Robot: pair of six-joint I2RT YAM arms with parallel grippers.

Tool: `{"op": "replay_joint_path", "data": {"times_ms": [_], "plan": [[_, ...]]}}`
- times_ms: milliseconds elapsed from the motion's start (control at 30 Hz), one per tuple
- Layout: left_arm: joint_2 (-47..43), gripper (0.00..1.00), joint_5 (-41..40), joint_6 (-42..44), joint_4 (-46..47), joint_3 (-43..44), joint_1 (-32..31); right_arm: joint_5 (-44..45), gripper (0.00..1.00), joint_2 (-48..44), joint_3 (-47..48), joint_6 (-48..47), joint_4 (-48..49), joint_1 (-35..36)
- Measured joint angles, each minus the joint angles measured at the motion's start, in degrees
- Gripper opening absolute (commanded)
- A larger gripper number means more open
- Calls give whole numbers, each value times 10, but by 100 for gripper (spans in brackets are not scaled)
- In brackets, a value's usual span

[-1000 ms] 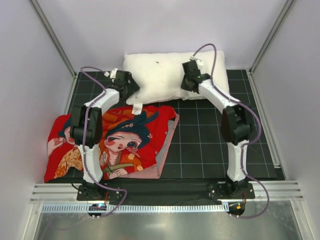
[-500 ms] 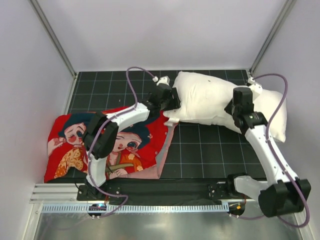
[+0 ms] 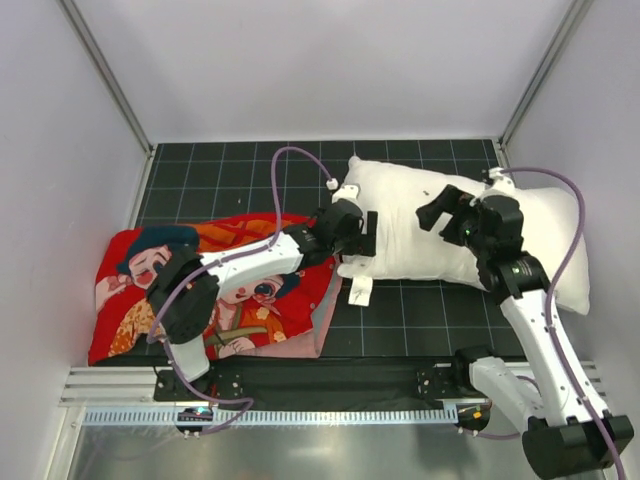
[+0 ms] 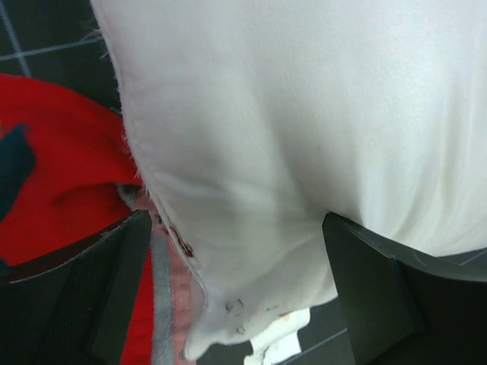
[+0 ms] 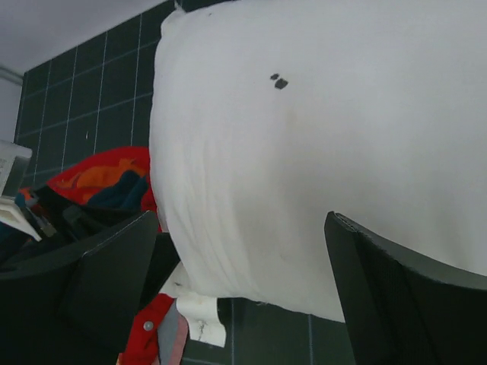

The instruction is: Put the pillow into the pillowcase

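While both stood wide and empty, the left gripper (image 3: 365,232) and right gripper (image 3: 440,215) hung over the white pillow (image 3: 400,250); shoved toward the flat pillowcase (image 3: 130,300) beside the left gripper, it might bunch the fabric.

pillowcase (image 3: 125,275) partly under left arm (image 3: 250,265)

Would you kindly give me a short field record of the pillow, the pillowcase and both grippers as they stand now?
pillow: on the table, right side, outside the pillowcase, its left corner at the pillowcase's edge
pillowcase: spread flat, left side of the table
left gripper: open, at the pillow's left end
right gripper: open, over the pillow's middle
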Motion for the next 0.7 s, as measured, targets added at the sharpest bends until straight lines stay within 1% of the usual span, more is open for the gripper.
{"op": "replay_joint_path", "data": {"times_ms": [133,233,333,433,533,667,700], "plan": [[-49,100,-34,22,-53,0,-1,-71,100,81,27,-17,1,21],[-99,100,-47,27,-92,1,5,-82,100,146,73,-34,-6,72],[-148,100,-47,30,-134,1,25,-53,100,211,138,-53,-9,159],[-183,100,-52,30,-183,0,60,-14,100,271,194,-67,-9,215],[-202,100,-59,29,-219,-16,83,25,100,346,249,-80,-13,219],[-217,99,-43,24,-256,-71,81,86,100,469,303,-91,-27,219],[-216,99,-37,24,-263,-78,81,103,77,492,308,-91,-35,221]]}}
